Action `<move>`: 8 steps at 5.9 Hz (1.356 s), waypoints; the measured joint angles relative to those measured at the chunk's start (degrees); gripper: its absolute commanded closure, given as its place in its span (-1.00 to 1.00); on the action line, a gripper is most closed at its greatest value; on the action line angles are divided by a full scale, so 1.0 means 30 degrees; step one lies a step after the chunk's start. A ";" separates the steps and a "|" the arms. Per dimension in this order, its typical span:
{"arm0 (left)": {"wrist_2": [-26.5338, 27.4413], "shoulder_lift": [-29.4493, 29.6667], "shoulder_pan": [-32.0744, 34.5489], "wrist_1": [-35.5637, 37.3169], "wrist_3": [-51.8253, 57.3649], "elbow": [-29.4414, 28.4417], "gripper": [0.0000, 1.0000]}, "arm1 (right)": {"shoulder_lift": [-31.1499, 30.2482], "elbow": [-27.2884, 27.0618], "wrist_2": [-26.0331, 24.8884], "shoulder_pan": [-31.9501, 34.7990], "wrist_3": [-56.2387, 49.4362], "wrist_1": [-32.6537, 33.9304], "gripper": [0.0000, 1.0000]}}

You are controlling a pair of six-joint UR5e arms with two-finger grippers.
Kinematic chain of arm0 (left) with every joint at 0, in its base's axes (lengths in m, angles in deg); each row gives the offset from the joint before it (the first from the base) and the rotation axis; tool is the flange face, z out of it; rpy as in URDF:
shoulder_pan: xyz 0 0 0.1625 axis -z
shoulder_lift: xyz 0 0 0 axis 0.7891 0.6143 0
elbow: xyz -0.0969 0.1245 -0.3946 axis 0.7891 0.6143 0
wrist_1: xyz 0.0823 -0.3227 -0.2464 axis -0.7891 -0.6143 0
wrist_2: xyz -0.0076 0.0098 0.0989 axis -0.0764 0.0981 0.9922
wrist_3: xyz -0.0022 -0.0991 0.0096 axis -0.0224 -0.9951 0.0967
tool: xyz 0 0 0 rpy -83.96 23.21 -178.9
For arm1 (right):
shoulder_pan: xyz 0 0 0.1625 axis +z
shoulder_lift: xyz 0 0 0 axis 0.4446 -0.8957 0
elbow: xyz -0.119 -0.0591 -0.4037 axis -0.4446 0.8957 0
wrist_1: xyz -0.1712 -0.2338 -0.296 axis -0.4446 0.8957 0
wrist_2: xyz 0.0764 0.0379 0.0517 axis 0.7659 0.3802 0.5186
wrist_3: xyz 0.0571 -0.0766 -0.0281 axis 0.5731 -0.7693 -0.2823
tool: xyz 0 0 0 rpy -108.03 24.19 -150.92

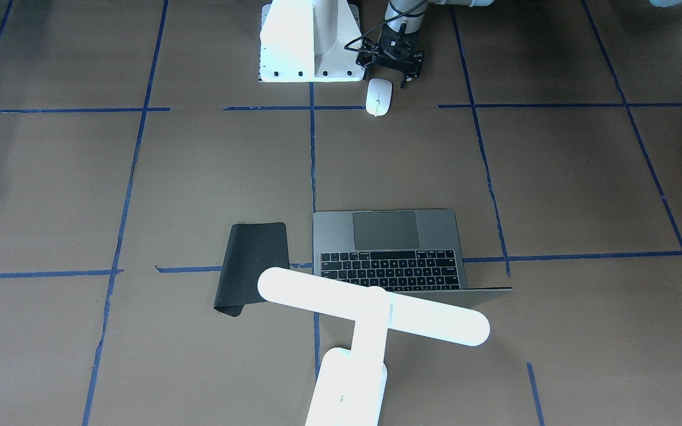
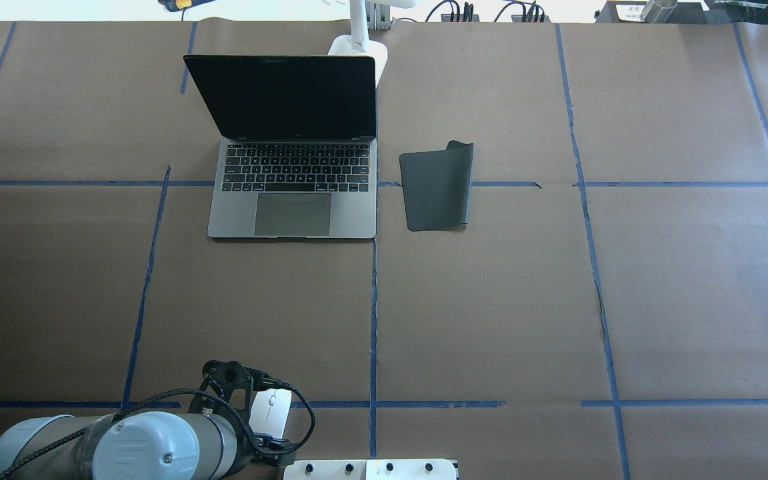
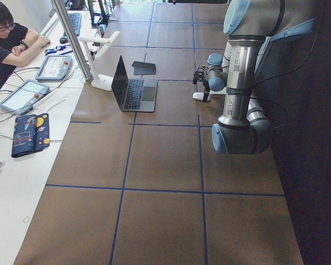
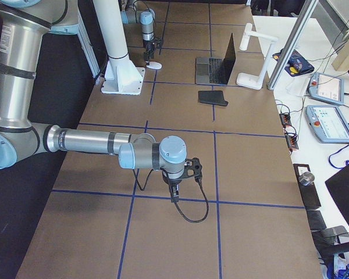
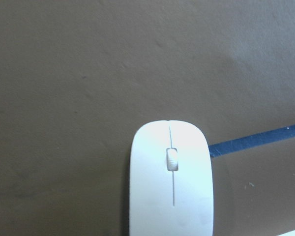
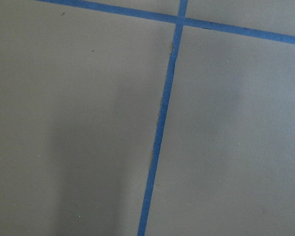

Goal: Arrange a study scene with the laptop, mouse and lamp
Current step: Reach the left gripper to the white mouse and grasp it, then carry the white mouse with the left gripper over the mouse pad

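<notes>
Down at the near left edge, the left gripper [image 2: 251, 413] hangs over the mouse [image 2: 272, 408], a smooth white oval lying by a blue tape line [image 2: 424, 404]; its jaws are spread and clasp nothing. A white bolted pedestal [image 1: 305, 41] crowds in just beside. Farther back the laptop [image 2: 294, 193] stands open, matte grey metal, screen dark, with the lamp [image 2: 359, 41] just behind its lid. To its right lies a thin black mat [image 2: 436, 190], one corner curled. The brown paper [image 2: 491, 300] runs wide. The right gripper [image 4: 175, 195] hovers well apart; its jaws are open and empty
</notes>
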 measured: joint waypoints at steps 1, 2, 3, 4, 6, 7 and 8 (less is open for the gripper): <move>0.0018 0.0168 -0.0029 0.0232 0.0022 -0.0251 -1.00 | -0.0002 0.0021 0.0017 0.0001 0.0000 0.0000 -1.00; 0.0024 0.0550 -0.0045 0.0300 0.0031 -0.0677 -1.00 | -0.0015 0.0032 0.0032 0.0000 -0.0001 0.0000 -1.00; 0.0026 0.1010 -0.0053 0.0318 0.0025 -0.1153 -0.64 | -0.0025 0.0038 0.0047 0.0000 0.0000 0.0000 -1.00; 0.0036 0.1238 -0.0035 0.0323 0.0021 -0.1424 -0.08 | -0.0031 0.0040 0.0053 0.0000 0.0000 0.0000 -1.00; 0.0032 0.1304 0.0298 0.0325 0.0028 -0.1375 0.84 | -0.0002 0.0037 0.0065 0.0000 0.0022 0.0000 -1.00; 0.0028 0.1301 0.0574 0.0325 0.0051 -0.1215 0.90 | 0.0013 0.0010 0.0077 0.0001 0.0027 0.0000 -1.00; -0.0010 0.1296 0.0914 0.0344 0.0117 -0.0978 0.90 | 0.0022 -0.0005 0.0082 0.0000 0.0028 0.0000 -1.00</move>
